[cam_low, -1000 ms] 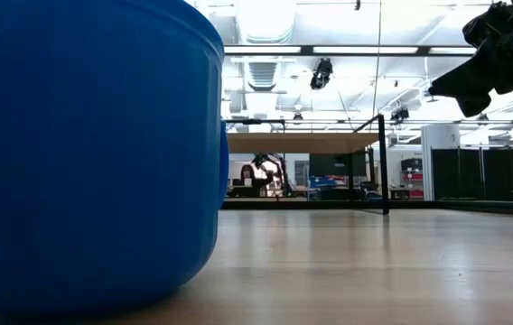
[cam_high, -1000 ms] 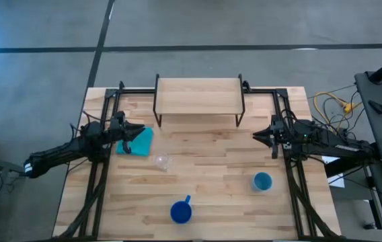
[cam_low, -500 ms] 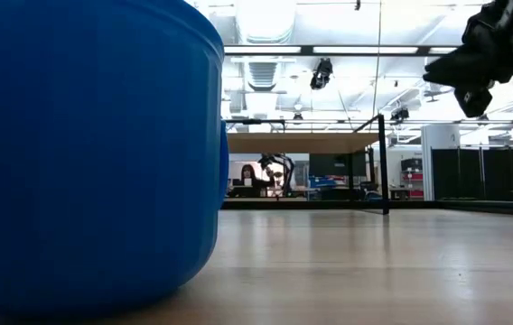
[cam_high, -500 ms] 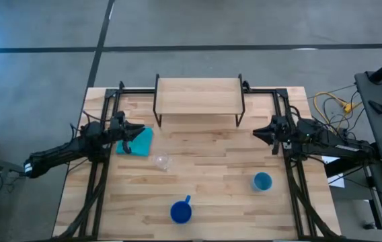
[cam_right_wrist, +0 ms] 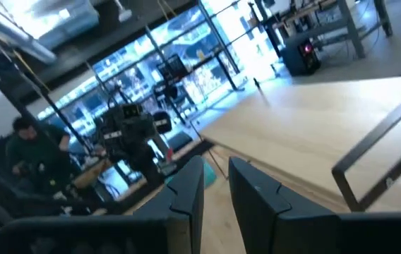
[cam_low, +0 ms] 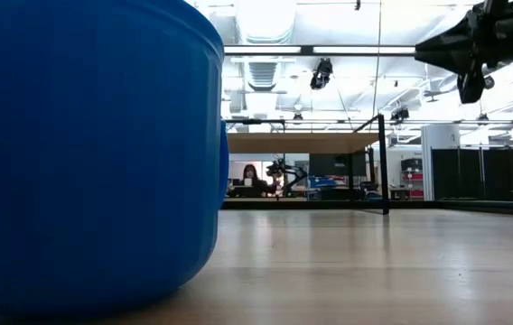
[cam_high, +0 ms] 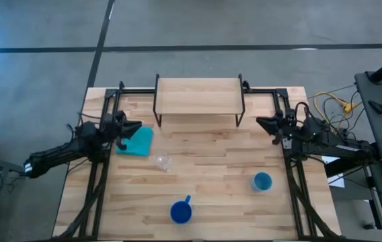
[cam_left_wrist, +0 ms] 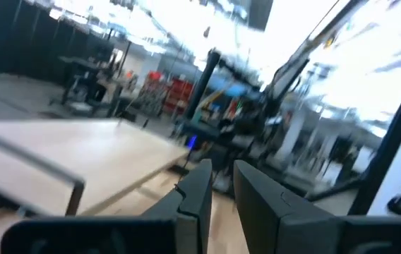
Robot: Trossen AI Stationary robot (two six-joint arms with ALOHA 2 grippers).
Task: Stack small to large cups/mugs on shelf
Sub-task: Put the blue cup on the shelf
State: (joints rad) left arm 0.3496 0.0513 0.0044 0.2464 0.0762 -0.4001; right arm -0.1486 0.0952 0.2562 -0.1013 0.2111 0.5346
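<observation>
**Both grippers empty near the shelf, cups well apart on the table**

Left gripper (cam_high: 134, 125) sits at the table's left side, just beside a teal cloth (cam_high: 137, 141), its fingers (cam_left_wrist: 199, 194) nearly pressed together with only a thin gap and nothing between them. Right gripper (cam_high: 261, 123) hangs at the right side, near the shelf's (cam_high: 198, 95) right leg, its fingers (cam_right_wrist: 190, 185) likewise close together and empty.

Only the high view lays out all three vessels: the clear cup (cam_high: 161, 161) lies near the cloth, nearest the left gripper; the light blue cup (cam_high: 262, 181) stands near the right edge, nearer the front than the right gripper and apart from it; the dark blue mug (cam_high: 181, 212) sits at the front, well apart from both. None is on the shelf.

From table height, the mug (cam_low: 85, 153) fills the left half and hides the left part of the table, cut off at the frame's edge; the shelf (cam_low: 302, 143) shows far behind, and the right gripper (cam_low: 428, 52) is up at the top right. What looks like a person sits in the blurred room beyond.

Each wrist view shows the shelf board (cam_left_wrist: 66, 144) (cam_right_wrist: 313, 134) ahead, no cups.
</observation>
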